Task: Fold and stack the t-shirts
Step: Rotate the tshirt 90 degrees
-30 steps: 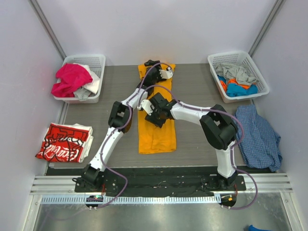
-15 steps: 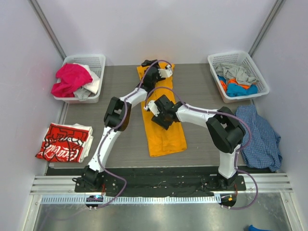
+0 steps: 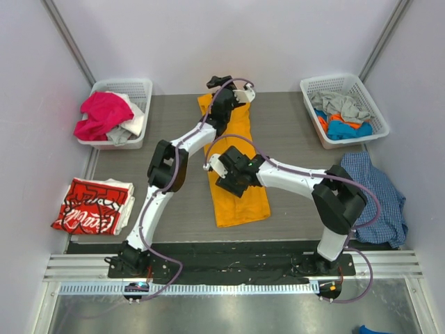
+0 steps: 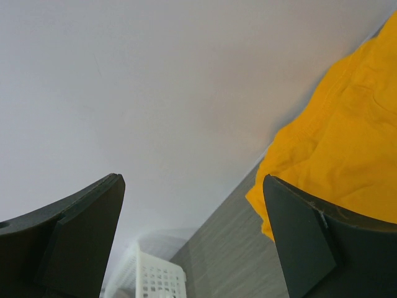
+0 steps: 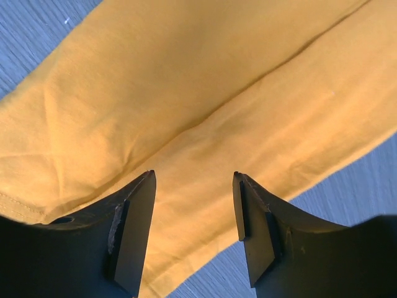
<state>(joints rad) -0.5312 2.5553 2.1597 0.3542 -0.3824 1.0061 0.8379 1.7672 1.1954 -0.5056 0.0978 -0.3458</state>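
Observation:
The orange-yellow t-shirt [image 3: 240,202] lies on the table as a long narrow strip, slanting from the back centre toward the near right. My right gripper [image 3: 233,178] hovers over its middle. In the right wrist view this gripper [image 5: 193,175] is open, with the orange cloth [image 5: 205,93] flat beneath it and nothing pinched. My left gripper [image 3: 220,86] is at the strip's far end, raised and wide open [image 4: 192,180], with the shirt's far edge [image 4: 347,136] to its right. A red t-shirt with white lettering [image 3: 92,205] lies folded at the near left.
A white basket [image 3: 142,87] of pink and white clothes stands at the back left, also seen as a basket corner [image 4: 155,279]. A second basket [image 3: 309,90] of grey, blue and orange clothes stands at the back right. A blue checked shirt [image 3: 375,198] lies at the right edge.
The orange strip's near end has swung right, so it now lies slanted. The right gripper moved with it and opened a little wider. The left gripper rose toward the back wall.

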